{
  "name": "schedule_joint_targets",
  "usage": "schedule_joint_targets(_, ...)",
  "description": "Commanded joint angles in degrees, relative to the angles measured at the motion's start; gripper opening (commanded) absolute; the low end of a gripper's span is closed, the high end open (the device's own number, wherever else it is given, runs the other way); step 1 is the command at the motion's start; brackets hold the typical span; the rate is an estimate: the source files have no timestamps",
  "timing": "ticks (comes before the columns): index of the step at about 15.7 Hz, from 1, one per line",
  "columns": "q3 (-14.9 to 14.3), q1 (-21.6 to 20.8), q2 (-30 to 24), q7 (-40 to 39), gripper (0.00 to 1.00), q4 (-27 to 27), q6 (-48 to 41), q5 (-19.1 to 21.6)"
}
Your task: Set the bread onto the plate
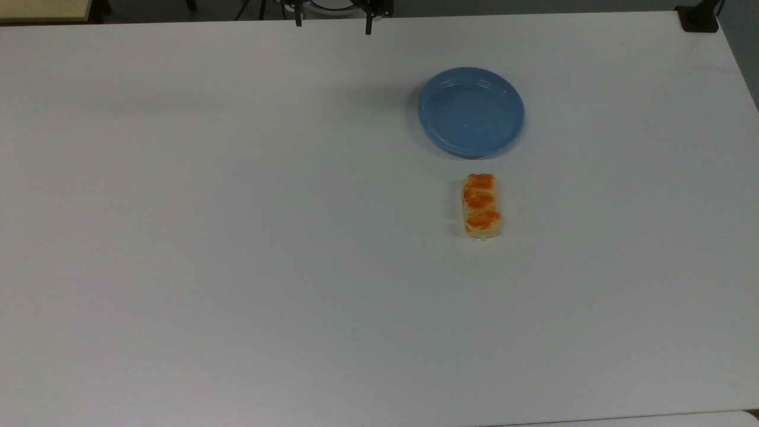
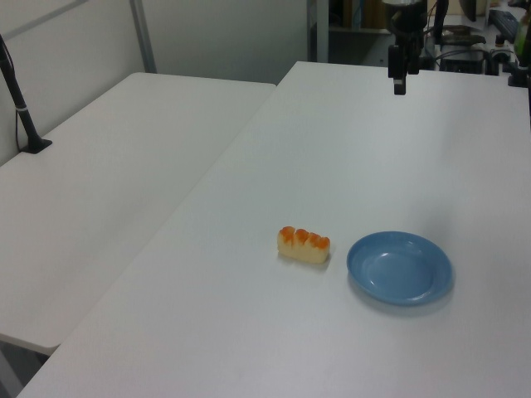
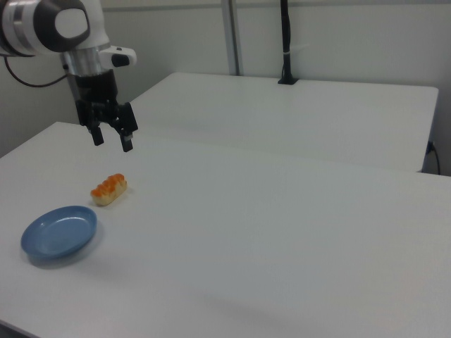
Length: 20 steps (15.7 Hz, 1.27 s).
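The pincer (image 3: 113, 138) is hanging in the air above the tabletop (image 1: 237, 237), with its two black fingers (image 3: 127, 143) standing apart and nothing between them. In the top view the two fingertips (image 1: 369, 28) are showing at the upper edge, well apart from the task's things. In the left view the pincer (image 2: 399, 83) is pointing downward over the far part of the tabletop (image 2: 332, 166).

The small oblong pale-yellow bread loaf with three orange-brown glazed bumps on top (image 1: 481, 206) is lying flat on the white tabletop, not on the plate. In the top view its long axis is running up and down, and it is sitting just below the round blue shallow plastic plate with a raised rim (image 1: 433, 133), near it but not touching. In the left view the bread (image 2: 303, 245) is lying just to the left view's left of the plate (image 2: 358, 278). In the right view the bread (image 3: 109, 189) is lying beyond the plate (image 3: 35, 253) and slightly to the right view's right, below the pincer and apart from it.

The plate is resting upright on the tabletop (image 3: 282, 232).

A second white table (image 2: 108, 166) is standing alongside the first. A black post (image 2: 21, 108) is rising from its surface in the left view, and the same post (image 3: 285, 42) is appearing at the far edge in the right view. The white arm (image 3: 49, 24) is carrying the pincer from the right view's upper left.
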<state>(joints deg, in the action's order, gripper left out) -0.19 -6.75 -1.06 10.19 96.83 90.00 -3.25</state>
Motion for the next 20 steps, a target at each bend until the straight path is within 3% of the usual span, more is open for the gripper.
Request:
schedule_joint_targets(1,-0.16,-0.10,-0.96,-1.14,1.00,0.29,-1.65,0.09)
schedule_joint_targets(10,-0.16,-0.63,-0.18,-0.61,1.00,-0.67,-0.79,0.18)
schedule_joint_targets(14,0.11,-3.96,6.40,0.18,1.00,-5.24,2.62,1.23)
schedule_joint_targets(20,-0.16,-11.96,17.83,10.71,1.00,-8.76,15.63,2.11)
